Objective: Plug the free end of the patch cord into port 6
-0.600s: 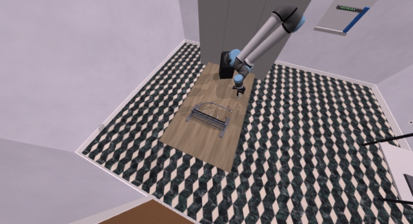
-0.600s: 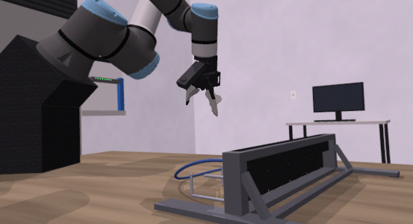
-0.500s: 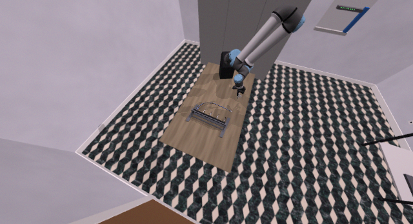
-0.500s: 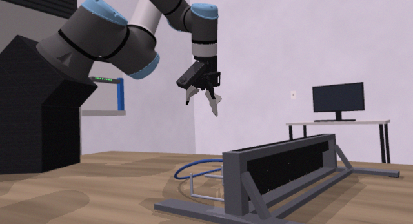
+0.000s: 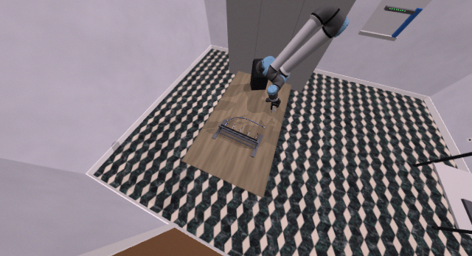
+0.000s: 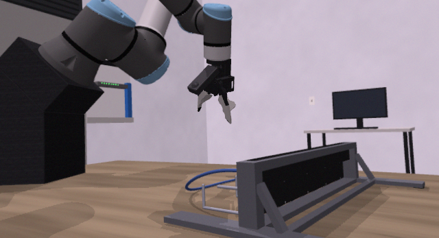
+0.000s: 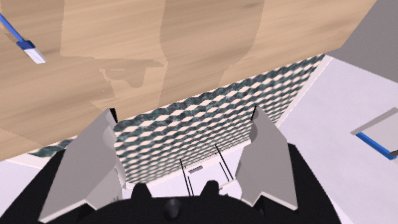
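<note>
The grey free-standing rack (image 5: pixel 238 136) stands on the wooden board (image 5: pixel 241 130); it also shows in the exterior view (image 6: pixel 295 186), seen end-on with its dark port panel. The blue patch cord (image 5: pixel 245 119) arcs behind the rack, and a loop of it shows in the exterior view (image 6: pixel 209 177). Its free end, a pale plug (image 7: pixel 35 52), lies on the wood at the top left of the wrist view. My gripper (image 6: pixel 215 109) is open and empty. It hangs high above the board, well away from the rack and the plug; it also shows in the top view (image 5: pixel 273 108) and in the wrist view (image 7: pixel 182 150).
The arm's black base (image 5: pixel 258 77) stands at the far end of the board, in front of a grey column. A checkered floor surrounds the board. A desk with a monitor (image 6: pixel 359 109) stands at the far right.
</note>
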You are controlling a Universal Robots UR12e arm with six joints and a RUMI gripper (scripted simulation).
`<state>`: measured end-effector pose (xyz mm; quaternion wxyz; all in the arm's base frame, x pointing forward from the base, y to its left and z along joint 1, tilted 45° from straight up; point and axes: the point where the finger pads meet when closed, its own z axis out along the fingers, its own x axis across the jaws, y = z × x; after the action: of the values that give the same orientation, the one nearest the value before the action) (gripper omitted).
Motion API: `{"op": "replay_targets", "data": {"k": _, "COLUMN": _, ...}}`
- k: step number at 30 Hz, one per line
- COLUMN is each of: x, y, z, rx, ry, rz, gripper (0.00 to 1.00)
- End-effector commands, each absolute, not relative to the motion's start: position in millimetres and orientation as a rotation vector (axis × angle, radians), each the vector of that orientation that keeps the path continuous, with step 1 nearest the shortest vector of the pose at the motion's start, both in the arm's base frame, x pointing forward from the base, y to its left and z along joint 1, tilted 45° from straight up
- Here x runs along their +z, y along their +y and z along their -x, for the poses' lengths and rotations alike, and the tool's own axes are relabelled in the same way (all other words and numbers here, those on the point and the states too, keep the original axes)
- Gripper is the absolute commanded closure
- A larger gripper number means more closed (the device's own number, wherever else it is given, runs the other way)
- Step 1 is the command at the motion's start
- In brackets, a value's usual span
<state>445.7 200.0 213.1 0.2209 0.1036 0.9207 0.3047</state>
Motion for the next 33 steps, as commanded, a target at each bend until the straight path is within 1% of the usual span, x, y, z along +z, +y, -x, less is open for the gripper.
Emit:
{"op": "replay_targets", "data": {"k": 1, "x": 214, "y": 200, "z": -446, "rx": 0.841, "ry": 2.545, "rz": -0.286, "gripper": 0.0}}
{"op": "replay_targets", "data": {"k": 6, "x": 216, "y": 192, "z": -457, "rx": 0.806, "ry": 2.543, "rz": -0.29, "gripper": 0.0}}
{"op": "replay_targets", "data": {"k": 12, "x": 227, "y": 165, "z": -500, "rx": 0.685, "ry": 2.523, "rz": -0.312, "gripper": 0.0}}
{"op": "replay_targets", "data": {"k": 16, "x": 229, "y": 159, "z": -510, "rx": 0.66, "ry": 2.515, "rz": -0.319, "gripper": 0.0}}
{"op": "replay_targets", "data": {"k": 30, "x": 250, "y": 117, "z": -606, "rx": 0.468, "ry": 2.397, "rz": -0.391, "gripper": 0.0}}
{"op": "replay_targets", "data": {"k": 33, "x": 250, "y": 117, "z": -606, "rx": 0.468, "ry": 2.397, "rz": -0.391, "gripper": 0.0}}
